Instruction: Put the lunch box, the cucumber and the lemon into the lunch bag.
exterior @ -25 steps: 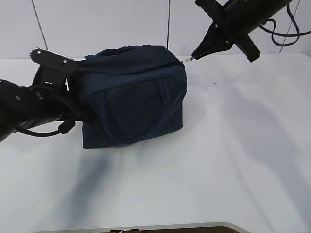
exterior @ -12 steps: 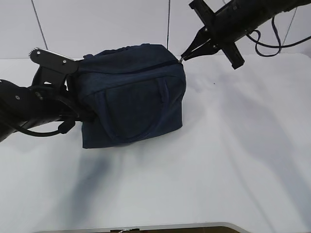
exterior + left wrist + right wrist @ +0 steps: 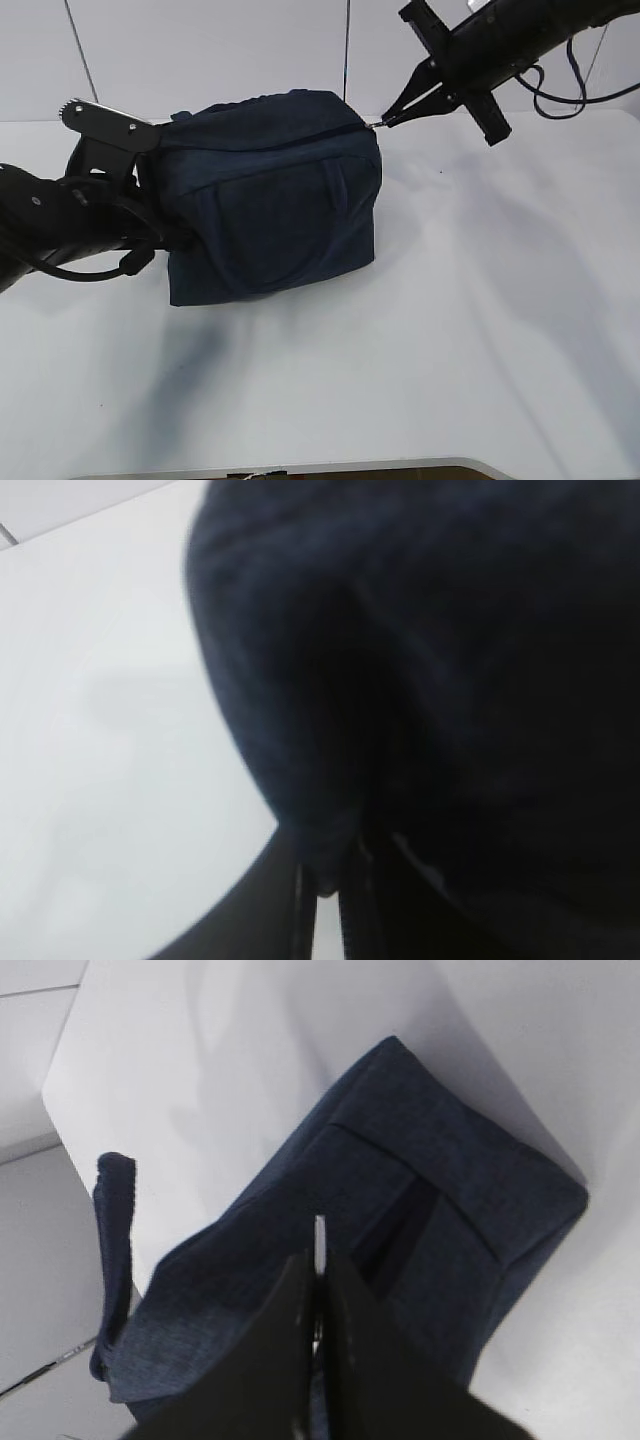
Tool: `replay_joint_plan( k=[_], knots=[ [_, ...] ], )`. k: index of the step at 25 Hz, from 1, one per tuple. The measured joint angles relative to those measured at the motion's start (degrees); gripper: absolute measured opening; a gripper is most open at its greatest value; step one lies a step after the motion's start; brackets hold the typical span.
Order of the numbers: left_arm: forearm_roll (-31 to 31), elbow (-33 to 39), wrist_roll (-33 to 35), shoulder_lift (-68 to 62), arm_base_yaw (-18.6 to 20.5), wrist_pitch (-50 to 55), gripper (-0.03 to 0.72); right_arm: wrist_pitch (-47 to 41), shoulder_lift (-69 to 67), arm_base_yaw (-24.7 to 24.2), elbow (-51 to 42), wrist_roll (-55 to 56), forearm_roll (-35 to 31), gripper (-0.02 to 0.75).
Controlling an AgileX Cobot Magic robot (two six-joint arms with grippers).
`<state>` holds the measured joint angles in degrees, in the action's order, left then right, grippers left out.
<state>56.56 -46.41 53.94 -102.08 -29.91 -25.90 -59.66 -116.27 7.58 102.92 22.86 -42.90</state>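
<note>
The bag (image 3: 275, 200) sits a bit left of center in the exterior view, upper half of the frame, on the white tabletop (image 3: 480, 330). It's a boxy navy thing, standing upright, with one loop handle (image 3: 270, 225) hanging flat down the face that looks at the camera. The zipper line (image 3: 335, 131) runs along the top edge toward the right corner.

At that top right corner the right gripper (image 3: 385, 123) comes in from the upper right of the frame, jaws pinched tight on a small silver zipper pull (image 3: 380, 124). In the right wrist view you see the same thing from above: the two dark fingers (image 3: 290, 1350) squeezed together at the bottom center with a thin silver sliver (image 3: 320, 1245) poking out between them, the bag (image 3: 440, 1210) stretching off to the upper right, and the other handle (image 3: 115, 1250) sticking up on the left.

The left gripper (image 3: 150, 190) is on the left side of the exterior view, pressed up against the bag's left end. Its wrist view is mostly blurry navy fabric (image 3: 450, 680) filling the right side, with a fold of the cloth clamped in the closed jaws at the bottom center (image 3: 330, 880).

Can't see the lunch box, cucumber or lemon in any view.
</note>
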Motion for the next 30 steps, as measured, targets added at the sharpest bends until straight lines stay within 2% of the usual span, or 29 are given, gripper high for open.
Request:
replay_joint_plan(
  k=[7,27,29,30],
  knots=[
    [0.0,0.0,0.0,0.0,0.0,0.0,0.001,-2.8,0.0,-1.2,0.0,0.1,3.0,0.005],
    [0.0,0.0,0.0,0.0,0.0,0.2,0.003,-2.8,-1.8,-1.2,0.3,-5.2,3.8,0.005],
    [0.0,0.0,0.0,0.4,0.0,0.5,0.034,-2.8,-1.8,-1.2,0.3,-5.5,3.8,0.005],
    [0.1,0.0,0.0,1.1,0.0,1.0,0.075,-2.8,-1.8,-1.2,0.3,-5.6,3.8,0.005]
  ],
)
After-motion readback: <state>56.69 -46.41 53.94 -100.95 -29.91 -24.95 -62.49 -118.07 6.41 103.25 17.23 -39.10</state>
